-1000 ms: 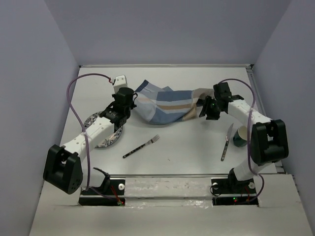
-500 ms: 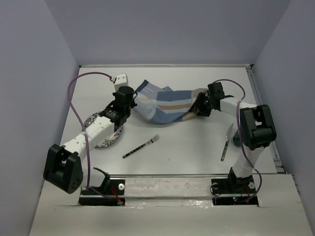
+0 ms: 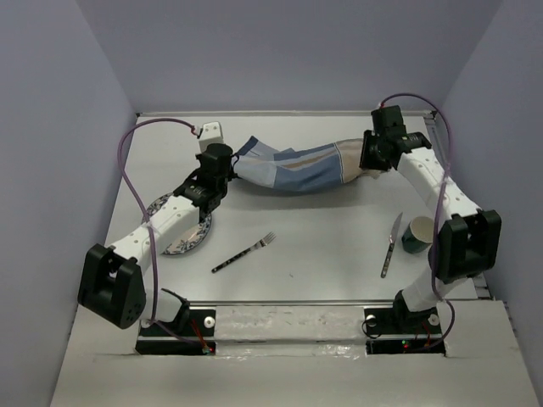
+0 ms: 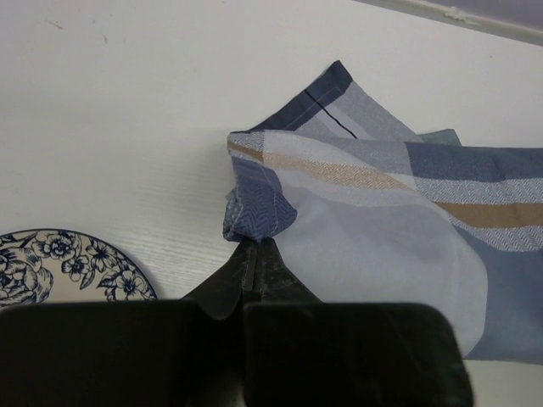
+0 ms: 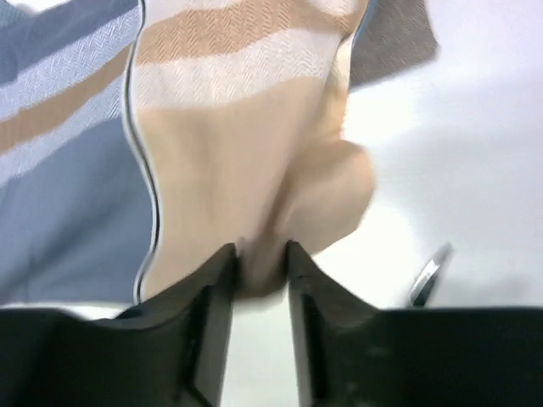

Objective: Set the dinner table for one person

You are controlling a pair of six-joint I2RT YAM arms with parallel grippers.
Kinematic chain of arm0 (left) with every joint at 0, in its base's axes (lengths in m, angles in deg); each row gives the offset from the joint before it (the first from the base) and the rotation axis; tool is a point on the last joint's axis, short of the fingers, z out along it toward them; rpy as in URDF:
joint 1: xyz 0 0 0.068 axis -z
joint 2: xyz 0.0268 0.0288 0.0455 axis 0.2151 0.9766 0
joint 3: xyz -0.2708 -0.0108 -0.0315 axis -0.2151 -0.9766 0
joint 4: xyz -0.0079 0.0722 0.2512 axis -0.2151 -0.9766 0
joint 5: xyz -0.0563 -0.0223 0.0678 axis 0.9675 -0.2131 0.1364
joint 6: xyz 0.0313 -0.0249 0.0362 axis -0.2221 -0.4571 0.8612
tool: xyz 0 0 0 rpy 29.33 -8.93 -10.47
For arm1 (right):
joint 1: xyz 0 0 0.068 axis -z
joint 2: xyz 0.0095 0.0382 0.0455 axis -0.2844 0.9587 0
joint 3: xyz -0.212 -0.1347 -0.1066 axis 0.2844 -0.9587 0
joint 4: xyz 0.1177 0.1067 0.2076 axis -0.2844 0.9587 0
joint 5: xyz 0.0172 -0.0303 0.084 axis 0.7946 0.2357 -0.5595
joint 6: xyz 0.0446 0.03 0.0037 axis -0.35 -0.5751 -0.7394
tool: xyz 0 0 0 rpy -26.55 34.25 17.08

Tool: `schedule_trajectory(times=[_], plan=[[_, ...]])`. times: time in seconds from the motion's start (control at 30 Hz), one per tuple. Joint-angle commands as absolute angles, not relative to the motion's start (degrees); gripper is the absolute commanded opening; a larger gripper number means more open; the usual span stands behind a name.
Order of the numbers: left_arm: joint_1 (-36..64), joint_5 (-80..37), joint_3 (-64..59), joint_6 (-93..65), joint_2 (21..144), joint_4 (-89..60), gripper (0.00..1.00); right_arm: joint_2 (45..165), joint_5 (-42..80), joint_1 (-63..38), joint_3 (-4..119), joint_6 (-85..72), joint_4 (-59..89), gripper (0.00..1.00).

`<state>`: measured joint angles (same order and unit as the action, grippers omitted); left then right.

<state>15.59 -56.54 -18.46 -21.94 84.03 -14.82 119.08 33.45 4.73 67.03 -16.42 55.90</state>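
Note:
The blue-and-beige striped cloth (image 3: 301, 167) is stretched across the far part of the white dinner table (image 3: 314, 254). My left gripper (image 3: 222, 165) is shut on the cloth's left blue corner (image 4: 254, 212). My right gripper (image 3: 366, 161) is partly open at its beige right end (image 5: 263, 254), lifted above the table. A blue-patterned plate (image 3: 182, 237) lies under my left arm, and its rim shows in the left wrist view (image 4: 68, 267). A fork (image 3: 244, 252) lies mid-table. A knife (image 3: 391, 244) and a green cup (image 3: 417, 235) lie at the right.
A small white box (image 3: 209, 132) sits on my left wrist by the purple cable. The enclosure's grey walls bound the table at the back and both sides. A metal rail runs along the right edge (image 3: 437, 140).
My right gripper has moved up and toward the far right with the cloth's beige end, pulling the cloth out long. My left gripper has shifted slightly toward the far side, holding its corner.

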Motion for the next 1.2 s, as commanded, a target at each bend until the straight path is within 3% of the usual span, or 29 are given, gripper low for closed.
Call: schedule_trajectory(times=[0.0,0.03,0.1,0.17,0.4,0.43,0.53,0.6,0.7,1.03,1.07,1.1,1.17], plan=[[15.26,-59.59,-15.95,-20.06,82.63,-13.77,0.00,113.21,39.08,1.85,59.63,-12.66,67.78,0.75],[15.35,-59.76,-16.04,-19.88,82.45,-13.86,0.00,111.89,38.47,1.85,57.60,-13.11,67.34,0.87],[15.26,-60.03,-16.48,-19.53,81.92,-14.03,0.00,108.91,35.58,1.85,54.60,-15.04,66.64,1.00],[15.18,-60.20,-16.65,-19.26,81.40,-14.47,0.00,105.84,31.45,2.37,52.59,-17.66,65.32,0.99],[15.18,-60.56,-18.94,-19.35,79.11,-15.09,0.00,102.83,28.00,2.37,42.14,-27.25,58.20,0.88],[15.18,-60.38,-19.55,-19.70,78.94,-15.00,0.00,103.18,27.83,2.90,41.07,-28.22,56.19,0.80],[15.18,-59.50,-20.43,-20.05,78.15,-14.74,0.00,105.02,27.99,2.90,37.73,-31.56,51.88,0.73],[15.18,-58.37,-21.57,-20.58,77.53,-14.12,0.00,106.51,28.79,2.90,36.76,-33.32,49.77,0.63],[15.26,-57.13,-22.45,-21.02,77.18,-13.77,0.00,109.93,29.23,3.43,36.22,-35.34,45.11,0.56],[15.79,-56.77,-23.07,-21.37,75.86,-13.94,0.00,118.72,31.87,7.37,35.43,-38.16,36.85,0.57],[15.70,-56.86,-22.98,-21.37,75.94,-14.03,0.00,119.26,31.87,7.91,35.43,-37.90,36.40,0.54],[15.70,-56.86,-22.98,-21.29,76.03,-14.03,0.00,119.79,32.13,7.91,35.52,-37.55,36.05,0.44],[15.79,-56.95,-22.55,-21.20,76.29,-14.12,0.00,120.84,32.48,7.91,37.45,-35.71,35.87,0.12]])
